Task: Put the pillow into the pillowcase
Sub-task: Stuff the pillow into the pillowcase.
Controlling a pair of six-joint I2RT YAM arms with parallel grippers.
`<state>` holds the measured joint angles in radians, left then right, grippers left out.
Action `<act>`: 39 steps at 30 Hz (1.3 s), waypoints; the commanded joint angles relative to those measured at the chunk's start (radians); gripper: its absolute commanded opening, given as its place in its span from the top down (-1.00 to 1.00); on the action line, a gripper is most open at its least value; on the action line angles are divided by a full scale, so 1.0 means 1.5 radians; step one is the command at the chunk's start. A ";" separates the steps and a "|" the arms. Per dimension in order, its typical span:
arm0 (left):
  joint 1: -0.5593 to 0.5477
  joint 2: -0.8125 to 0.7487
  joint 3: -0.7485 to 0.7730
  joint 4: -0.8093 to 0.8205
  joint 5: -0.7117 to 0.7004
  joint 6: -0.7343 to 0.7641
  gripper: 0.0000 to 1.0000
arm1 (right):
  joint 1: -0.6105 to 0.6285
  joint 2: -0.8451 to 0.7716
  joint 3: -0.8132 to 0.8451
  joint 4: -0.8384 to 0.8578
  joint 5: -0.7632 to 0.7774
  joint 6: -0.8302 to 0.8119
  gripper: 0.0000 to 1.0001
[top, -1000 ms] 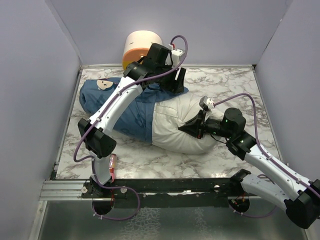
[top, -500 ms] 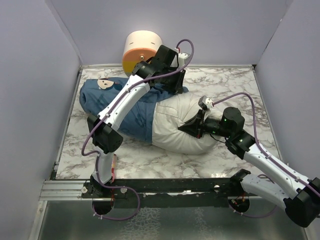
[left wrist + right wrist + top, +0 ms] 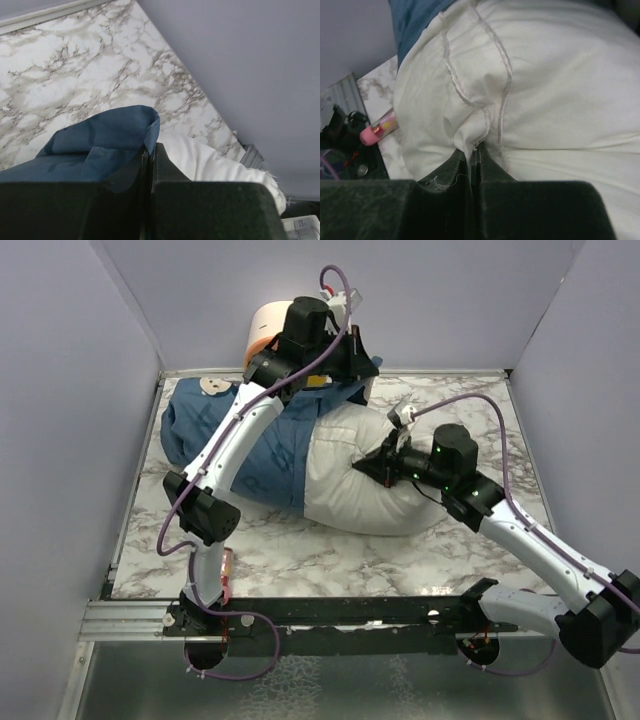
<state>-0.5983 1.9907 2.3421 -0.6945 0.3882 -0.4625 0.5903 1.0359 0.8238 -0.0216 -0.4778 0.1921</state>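
Both grippers (image 3: 150, 151) (image 3: 476, 154) tight: pillowcase (image 3: 102, 134), pillow (image 3: 550, 75).

Left arm (image 3: 235, 440): rises from the near-left base, elbow low by the near-left corner of the counter (image 3: 300, 555). Forearm stretched diagonally to the far edge, wrist held high there.
Left gripper (image 3: 150, 148): jaws pressed together, pinching the pillowcase (image 3: 110, 135) hem.
Right arm (image 3: 520, 535): from the near-right base, reaching left toward counter centre, wrist low.
Right gripper (image 3: 475, 154): jaws closed, pinching a seam fold of the pillow (image 3: 560, 75).
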 commanded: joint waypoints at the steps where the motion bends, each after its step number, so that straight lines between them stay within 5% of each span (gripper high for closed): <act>1: 0.019 -0.078 0.007 0.214 0.114 -0.153 1.00 | 0.004 0.088 0.147 -0.005 0.169 -0.085 0.99; 8: 0.037 -0.233 -0.146 0.381 0.141 -0.250 1.00 | 0.004 0.188 0.257 0.053 0.172 -0.148 0.99; 16: 0.042 -0.528 -0.751 0.469 0.118 -0.308 1.00 | 0.007 0.071 -0.005 0.026 -0.049 -0.099 0.89; 20: 0.042 -0.614 -0.939 0.471 0.117 -0.351 1.00 | 0.021 -0.054 -0.075 0.017 -0.145 -0.016 0.46; 24: 0.041 -0.643 -0.972 0.442 0.126 -0.336 1.00 | 0.024 -0.136 -0.006 -0.036 -0.158 0.020 -0.01; 28: 0.042 -0.641 -0.966 0.401 0.165 -0.307 0.96 | 0.024 -0.112 0.125 -0.158 -0.018 0.003 -0.56; 30: 0.041 -0.652 -0.951 0.360 0.157 -0.285 0.56 | 0.023 -0.080 0.175 -0.219 0.122 -0.013 -0.92; 34: 0.042 -0.698 -0.894 0.253 0.094 -0.216 -0.18 | 0.002 -0.018 0.196 -0.237 0.232 -0.030 -1.00; 39: 0.044 -0.720 -0.799 0.143 -0.012 -0.139 -0.41 | -0.042 0.014 0.147 -0.190 0.221 0.038 -1.00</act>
<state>-0.5350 0.9520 1.0328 -0.3374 0.5144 -0.7929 0.5674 1.0145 1.1084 -0.2646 -0.2512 0.1780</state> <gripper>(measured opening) 0.683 0.998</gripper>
